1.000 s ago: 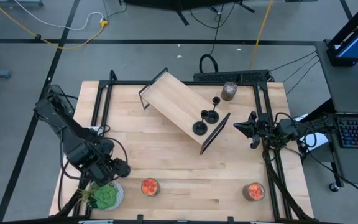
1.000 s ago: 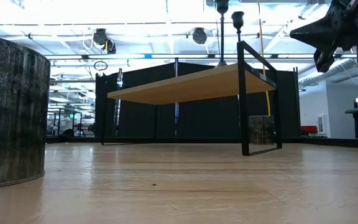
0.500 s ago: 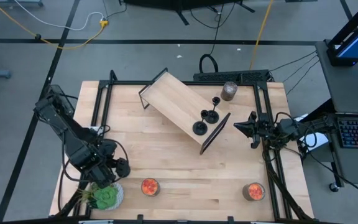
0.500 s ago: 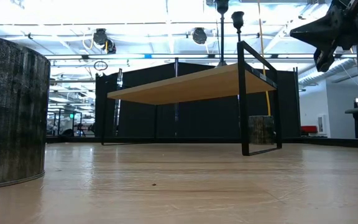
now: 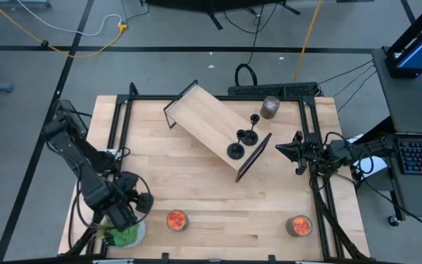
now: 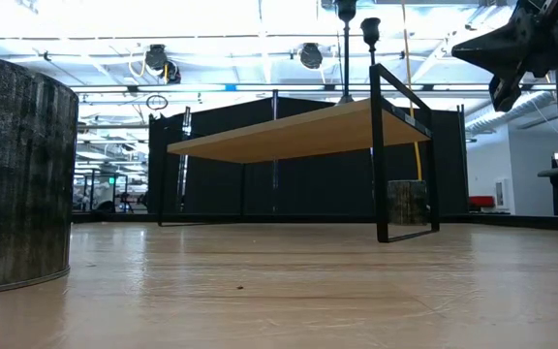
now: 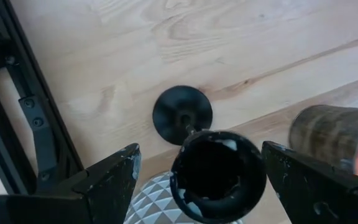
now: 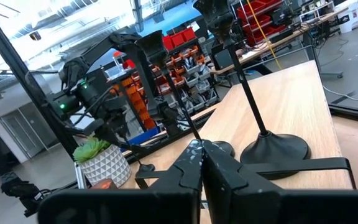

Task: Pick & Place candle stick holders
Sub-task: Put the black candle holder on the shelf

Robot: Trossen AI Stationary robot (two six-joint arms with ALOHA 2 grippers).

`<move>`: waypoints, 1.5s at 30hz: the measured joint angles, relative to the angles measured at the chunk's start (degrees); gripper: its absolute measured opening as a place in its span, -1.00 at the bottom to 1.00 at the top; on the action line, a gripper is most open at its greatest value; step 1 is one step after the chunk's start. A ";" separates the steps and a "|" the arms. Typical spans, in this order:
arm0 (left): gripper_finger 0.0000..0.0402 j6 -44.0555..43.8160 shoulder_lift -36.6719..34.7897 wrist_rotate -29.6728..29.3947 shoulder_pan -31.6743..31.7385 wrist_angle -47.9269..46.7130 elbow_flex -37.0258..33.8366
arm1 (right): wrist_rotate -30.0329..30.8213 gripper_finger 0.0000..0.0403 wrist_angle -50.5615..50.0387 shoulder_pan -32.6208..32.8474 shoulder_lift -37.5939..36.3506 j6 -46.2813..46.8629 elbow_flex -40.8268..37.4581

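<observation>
Open jaws of the left gripper [image 7: 194, 180] straddle the last candle stick holder [image 7: 194, 146] near the table [image 5: 218, 187]'s front-left corner, ungripped — two holders [image 5: 244, 139] already placed on the shelf [image 5: 204, 121]; right gripper [image 5: 277, 149] shut, idle

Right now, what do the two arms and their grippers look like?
Both arms are dark, near-black, jointed links with loose black cables looping alongside. The left gripper has two broad, flat matte-black fingers with scuffed, speckled edges. The right gripper has matching dark fingers tapering to a worn, pale-flecked tip.
</observation>
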 joint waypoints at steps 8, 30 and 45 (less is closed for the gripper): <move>0.69 -1.93 3.51 -0.84 -1.92 -0.04 0.00 | 0.00 -1.00 0.92 -0.02 -0.02 -0.02 0.00; 0.69 -3.98 3.98 -6.56 -4.73 1.53 -4.41 | 0.00 -1.00 1.64 -0.01 -0.01 -0.02 0.00; 0.29 -2.45 3.98 -7.68 -5.95 1.60 -4.66 | 1.51 -1.00 2.19 -0.02 0.00 -0.46 0.00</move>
